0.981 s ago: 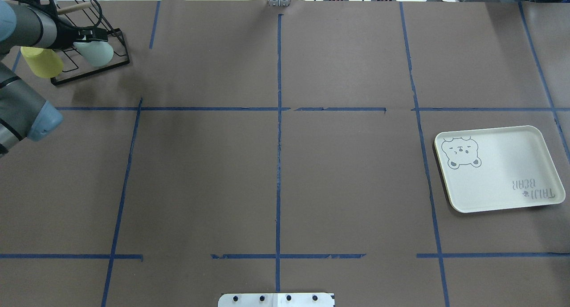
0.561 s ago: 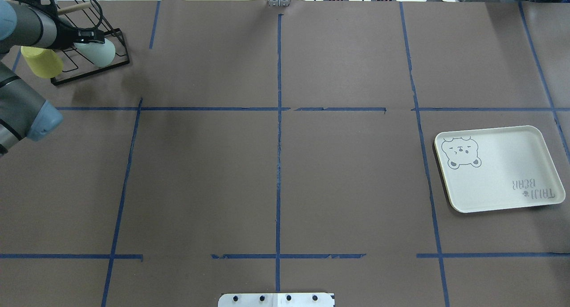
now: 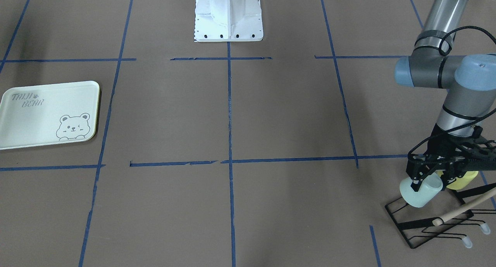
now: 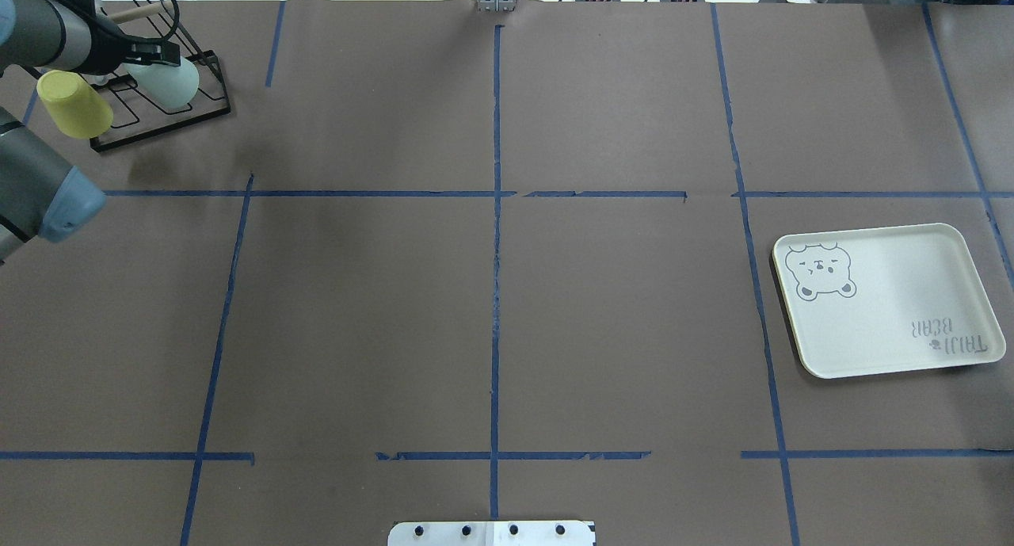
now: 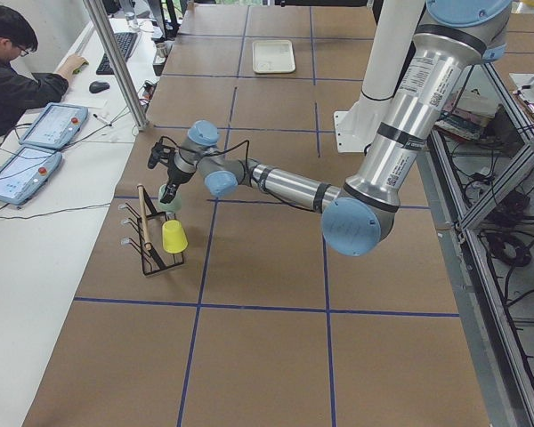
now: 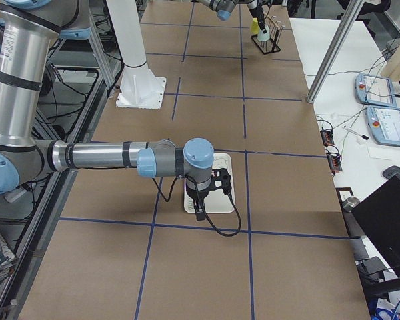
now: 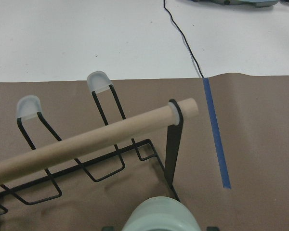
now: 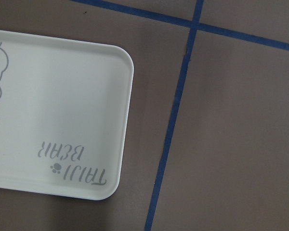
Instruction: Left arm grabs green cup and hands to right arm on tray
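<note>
Green cup [image 4: 170, 86] raised slightly over rack [image 3: 418, 222], left gripper [image 3: 426, 181] clenched on it, right gripper [image 6: 199, 203] unclear

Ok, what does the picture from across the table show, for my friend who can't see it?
The robot's left pincer grips a pale green cup over a black wire rack at the picture's lower right, with a yellow cup behind it. Far off at the left lies a cream tray with a bear drawing.
</note>
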`<state>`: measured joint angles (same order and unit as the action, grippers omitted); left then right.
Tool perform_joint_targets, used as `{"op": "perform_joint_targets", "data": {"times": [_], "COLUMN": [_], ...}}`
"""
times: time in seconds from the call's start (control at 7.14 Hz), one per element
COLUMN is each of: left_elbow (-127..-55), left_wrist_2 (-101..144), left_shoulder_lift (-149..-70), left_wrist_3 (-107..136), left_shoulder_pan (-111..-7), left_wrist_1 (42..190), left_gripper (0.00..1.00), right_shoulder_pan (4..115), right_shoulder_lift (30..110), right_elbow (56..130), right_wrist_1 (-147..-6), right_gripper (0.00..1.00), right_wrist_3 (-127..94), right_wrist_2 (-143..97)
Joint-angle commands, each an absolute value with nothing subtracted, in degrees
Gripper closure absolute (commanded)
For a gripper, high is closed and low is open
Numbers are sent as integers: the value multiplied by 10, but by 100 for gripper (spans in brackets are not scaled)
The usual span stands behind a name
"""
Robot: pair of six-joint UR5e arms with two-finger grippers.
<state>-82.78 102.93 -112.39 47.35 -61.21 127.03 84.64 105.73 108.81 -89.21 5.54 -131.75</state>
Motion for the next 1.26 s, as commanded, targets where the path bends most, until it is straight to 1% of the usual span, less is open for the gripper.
{"op": "perform_joint_targets", "data": {"times": [0.0,0.28,0.56,0.7,0.84,1.12], "left_elbow": [-954,-1061,-1070,-1071,-1070,-1070], "left_wrist_2": [1030,1029,1029,1029,1028,1028], "left_shoulder_lift": [-1120,-1121,-1128,-1128,-1124,-1127], "left_wrist_3": [426,400,472,533,602,713], "left_shoulder_pan": [-639,-662,-655,-628,-600,-554], "left_wrist_1": [1123,991,986,995,1037,1085], "left_gripper": [67,67,67,67,67,66], "right_shoulder_pan": [846,846,846,846,839,824], "right_shoulder_lift": [1057,1057,1043,1042,1041,1035], "right_elbow": [1088,1088,1087,1085,1085,1082], "right_wrist_1": [-892,-892,-871,-855,-810,-653], "right_gripper": [0,0,0,0,0,0], "right_wrist_3": [55,55,55,32,-5,-173], "right_wrist_2": [-1317,-1317,-1318,-1332,-1354,-1382]}}
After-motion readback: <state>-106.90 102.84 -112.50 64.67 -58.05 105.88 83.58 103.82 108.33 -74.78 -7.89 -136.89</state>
